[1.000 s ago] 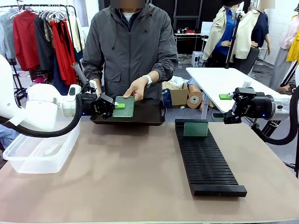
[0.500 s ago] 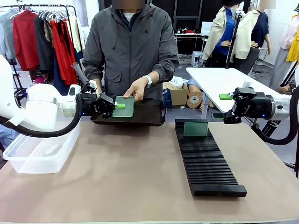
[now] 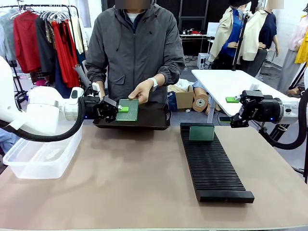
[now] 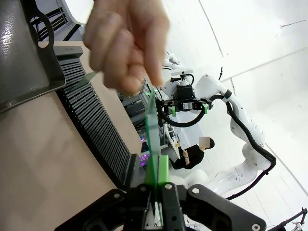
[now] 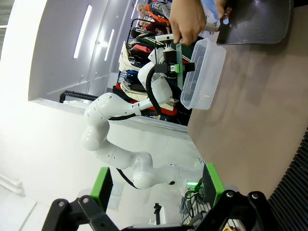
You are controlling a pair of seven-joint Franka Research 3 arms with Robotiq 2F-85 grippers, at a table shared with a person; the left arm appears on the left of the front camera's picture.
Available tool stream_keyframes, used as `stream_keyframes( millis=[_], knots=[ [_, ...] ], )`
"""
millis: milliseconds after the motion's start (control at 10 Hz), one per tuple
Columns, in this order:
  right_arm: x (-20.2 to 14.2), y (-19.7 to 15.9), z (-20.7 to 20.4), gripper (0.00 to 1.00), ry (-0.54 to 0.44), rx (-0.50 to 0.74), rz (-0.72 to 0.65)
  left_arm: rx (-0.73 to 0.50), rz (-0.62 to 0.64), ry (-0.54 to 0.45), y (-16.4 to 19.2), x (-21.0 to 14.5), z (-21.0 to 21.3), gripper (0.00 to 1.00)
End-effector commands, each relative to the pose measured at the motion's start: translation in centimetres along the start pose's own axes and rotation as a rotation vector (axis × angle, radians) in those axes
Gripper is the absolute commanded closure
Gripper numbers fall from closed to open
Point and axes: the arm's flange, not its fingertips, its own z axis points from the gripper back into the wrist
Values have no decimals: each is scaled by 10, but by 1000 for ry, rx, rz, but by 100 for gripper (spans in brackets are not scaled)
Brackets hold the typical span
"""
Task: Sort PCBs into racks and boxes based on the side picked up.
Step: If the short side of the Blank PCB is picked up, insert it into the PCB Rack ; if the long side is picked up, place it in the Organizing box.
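Nearest you on the worktop (image 3: pixel 120 187), the black rack (image 3: pixel 211 166) carries one PCB (image 3: pixel 201 132) upright at its far end, the clear box (image 3: pixel 41 156) sits left. Your left hand (image 3: pixel 117 109) is clenched on a second PCB (image 3: pixel 128 110) the person's hand (image 3: pixel 141 90) also grips; pull early and it may slip or twist. Your right hand (image 3: pixel 237 114) hangs released.

A: Where's the board (image 3: pixel 128 110)?
B: Over the dark tray (image 3: pixel 149 119), pinched at its left edge by the left gripper (image 3: pixel 120 109); the person's hand (image 3: pixel 140 91) grips its top right corner.
A: The right gripper (image 3: pixel 238 111)?
B: Spread wide, holding nothing, well right of the rack (image 3: pixel 211 163).
A: Anything in that rack?
B: One board (image 3: pixel 201 132) upright at its far end. The clear tub (image 3: pixel 41 155) sits at the left.
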Motion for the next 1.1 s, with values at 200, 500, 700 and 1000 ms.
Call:
stream_keyframes(
  millis=[200, 500, 700, 1000],
  knots=[
    [1, 0, 0, 0, -1, -1, 20, -3, -2, 0, -1, 1, 0, 100],
    [1, 0, 0, 0, -1, -1, 20, -3, -2, 0, -1, 1, 0, 100],
    [1, 0, 0, 0, -1, -1, 20, -3, -2, 0, -1, 1, 0, 100],
    [1, 0, 0, 0, -1, -1, 20, -3, -2, 0, -1, 1, 0, 100]
  ],
)
